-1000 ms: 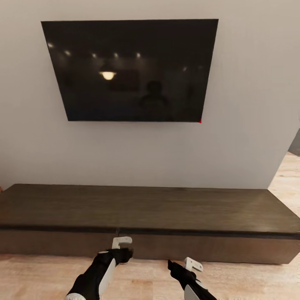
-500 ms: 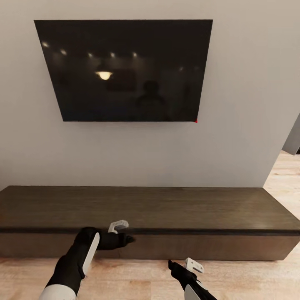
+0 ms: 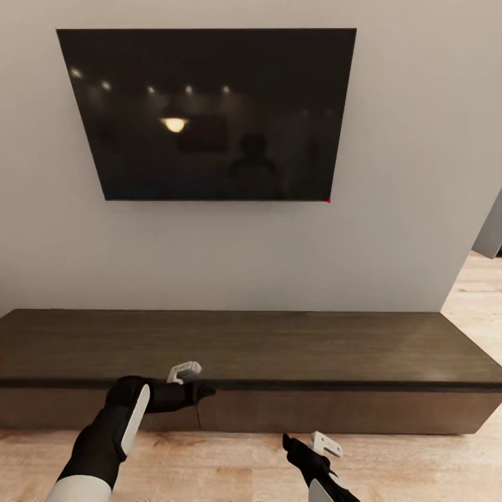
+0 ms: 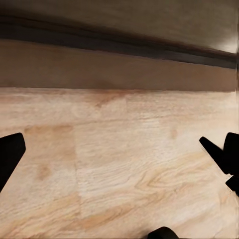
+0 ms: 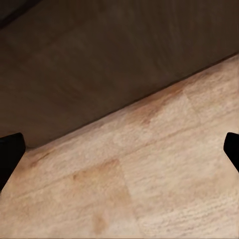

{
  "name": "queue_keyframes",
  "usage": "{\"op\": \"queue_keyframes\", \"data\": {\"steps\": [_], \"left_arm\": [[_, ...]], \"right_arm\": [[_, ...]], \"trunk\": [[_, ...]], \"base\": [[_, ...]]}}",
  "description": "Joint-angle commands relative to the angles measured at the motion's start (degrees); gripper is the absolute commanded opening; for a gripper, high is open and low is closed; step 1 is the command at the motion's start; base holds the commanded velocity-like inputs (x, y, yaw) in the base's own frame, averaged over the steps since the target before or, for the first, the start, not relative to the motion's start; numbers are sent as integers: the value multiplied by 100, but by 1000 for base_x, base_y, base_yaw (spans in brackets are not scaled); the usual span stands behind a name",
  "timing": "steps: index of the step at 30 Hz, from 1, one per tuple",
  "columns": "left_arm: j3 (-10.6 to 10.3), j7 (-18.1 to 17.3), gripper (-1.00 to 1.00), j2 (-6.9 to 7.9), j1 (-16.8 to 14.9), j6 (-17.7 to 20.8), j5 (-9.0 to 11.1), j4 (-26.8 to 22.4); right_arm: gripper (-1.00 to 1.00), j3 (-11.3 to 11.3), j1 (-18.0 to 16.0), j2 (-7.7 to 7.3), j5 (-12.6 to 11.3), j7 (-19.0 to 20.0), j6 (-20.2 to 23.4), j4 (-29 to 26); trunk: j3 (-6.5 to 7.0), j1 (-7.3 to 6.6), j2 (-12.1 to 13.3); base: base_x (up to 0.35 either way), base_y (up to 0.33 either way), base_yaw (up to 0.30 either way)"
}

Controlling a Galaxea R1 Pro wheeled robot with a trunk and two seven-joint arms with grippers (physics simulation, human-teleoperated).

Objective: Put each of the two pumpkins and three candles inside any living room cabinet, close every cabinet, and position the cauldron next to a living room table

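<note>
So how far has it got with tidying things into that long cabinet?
Nothing looks done for certain: the cabinet has closed fronts and a bare top. In hand: the left gripper, open, is at its front edge; the right gripper hangs open above the floor. Opening a drawer is left.

Dark wood cabinet, pale wood floor, glossy black screen, matt wall.

From my remote seat I see the cabinet [image 3: 279, 348] as dark-brown wood grain with a dull satin top and a darker, smooth band along its front edge. The floor [image 3: 230, 467] is pale, smooth wood-look planks with soft knots. The wall [image 3: 404, 174] is flat matt grey-white. The wall screen [image 3: 209, 115] is glossy black, reflecting ceiling lights. My left claw [image 3: 202, 394] looks matt black, with a white, plastic-looking bracket.
</note>
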Motion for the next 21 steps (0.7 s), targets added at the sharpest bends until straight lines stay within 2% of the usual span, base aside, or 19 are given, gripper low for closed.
{"op": "queue_keyframes", "data": {"steps": [1,2,4,5,6,8,9,11,13,14,15,16,18,21], "left_arm": [[68,-25,100,-3,-4,47,171,-16],[82,-49,100,2,-4,47,261,-27],[125,-146,100,55,-4,50,659,-70],[114,-179,100,125,-4,52,837,-95],[103,-193,100,162,-4,52,919,-107],[26,-269,100,274,-4,55,1235,-139],[-20,-333,100,306,-4,54,1394,-147],[-123,-464,100,346,-4,54,1642,-155],[-186,-539,100,370,-1,54,1769,-159],[-191,-549,100,375,0,54,1789,-159],[-198,-567,100,399,2,56,1819,-158],[-203,-574,100,420,2,55,1831,-157],[-214,-594,100,521,4,55,1856,-154],[-213,-604,100,573,5,56,1867,-153]], "right_arm": [[100,-3,-3,3,-17,4,-26,-15],[100,-4,-3,3,-18,10,-28,-26],[100,-12,-5,0,-19,108,-29,-67],[100,-16,-4,-3,-22,233,-14,-89],[100,-18,-4,-9,-28,323,-2,-104],[100,-28,-3,-93,-202,791,85,-187],[100,-30,-3,-171,-432,1048,138,-227],[100,-22,-3,-379,-1230,1534,221,-248],[100,-6,-3,-621,-2204,1948,297,-232],[100,-3,-3,-668,-2428,2039,316,-229],[100,1,-3,-746,-2831,2203,356,-226],[100,3,-3,-779,-3004,2272,379,-223],[100,2,-3,-897,-3544,2446,497,-208],[100,-4,-3,-970,-3923,2522,547,-200]], "trunk": [[-24,22,-44],[-42,44,-84],[-78,88,-164],[-96,110,-204],[-114,132,-245],[-150,175,-325],[-168,197,-365],[-204,241,-445],[-239,285,-525],[-257,307,-565],[-275,329,-606],[-293,351,-646],[-329,395,-726],[-383,461,-846]], "base": [[0,0,0],[0,0,0],[0,0,0],[0,0,0],[0,0,0],[0,0,0],[0,0,0],[0,0,0],[0,0,0],[0,0,0],[0,0,0],[0,0,0],[0,0,0],[0,0,0]]}}
